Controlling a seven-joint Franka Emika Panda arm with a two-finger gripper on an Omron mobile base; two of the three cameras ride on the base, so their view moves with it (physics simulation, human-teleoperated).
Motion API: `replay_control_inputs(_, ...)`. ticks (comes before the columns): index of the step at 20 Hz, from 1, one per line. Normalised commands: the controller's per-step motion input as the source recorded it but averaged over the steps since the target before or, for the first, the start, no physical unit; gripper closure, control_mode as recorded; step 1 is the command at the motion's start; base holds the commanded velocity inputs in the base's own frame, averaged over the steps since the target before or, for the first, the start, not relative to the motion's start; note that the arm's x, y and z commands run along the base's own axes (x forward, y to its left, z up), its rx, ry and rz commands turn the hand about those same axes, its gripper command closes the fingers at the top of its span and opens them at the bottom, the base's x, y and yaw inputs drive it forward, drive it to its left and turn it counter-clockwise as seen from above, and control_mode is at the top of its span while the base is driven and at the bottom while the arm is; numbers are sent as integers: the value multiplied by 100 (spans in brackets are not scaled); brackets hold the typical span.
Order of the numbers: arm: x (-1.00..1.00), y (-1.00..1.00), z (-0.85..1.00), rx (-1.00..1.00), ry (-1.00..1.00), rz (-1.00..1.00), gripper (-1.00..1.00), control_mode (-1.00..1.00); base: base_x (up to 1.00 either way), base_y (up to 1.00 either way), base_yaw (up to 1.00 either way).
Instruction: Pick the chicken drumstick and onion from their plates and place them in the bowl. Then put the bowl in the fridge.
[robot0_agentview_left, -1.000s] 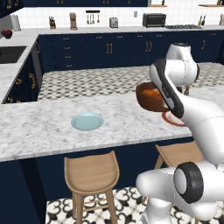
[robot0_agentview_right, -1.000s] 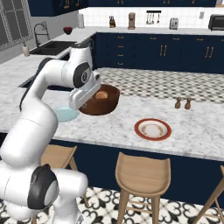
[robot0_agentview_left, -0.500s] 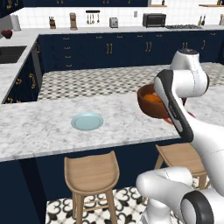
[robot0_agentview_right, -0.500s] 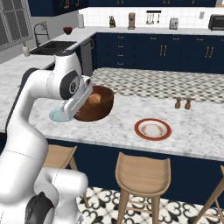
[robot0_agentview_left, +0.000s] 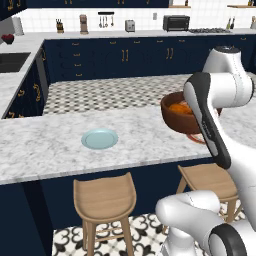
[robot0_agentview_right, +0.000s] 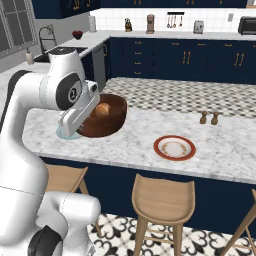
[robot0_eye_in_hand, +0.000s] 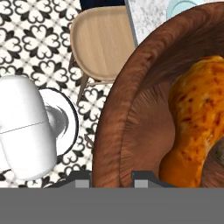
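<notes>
A: While jaws pinch the bowl (robot0_eye_in_hand: 131, 131) rim, gripper (robot0_eye_in_hand: 111, 177) carries it above the counter (robot0_agentview_left: 45, 145), drumstick (robot0_eye_in_hand: 197, 127) and onion (robot0_agentview_right: 102, 109) inside.

B: Keep it level, swing slowly to the fridge; tilting likely spills both.

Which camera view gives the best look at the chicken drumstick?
The hand view: the chicken drumstick is large and close inside the bowl. The left base view shows just an orange patch over the rim beside the arm. In the right base view I cannot make it out for certain.
</notes>
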Motion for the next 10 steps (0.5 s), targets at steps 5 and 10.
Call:
replay_control_inputs(5, -55, 0, 7, 0, 0, 0, 100, -100, 0, 0, 0)
replay_control_inputs(10, -27, 0, 4, 0, 0, 0, 100, 100, -10, 0, 0)
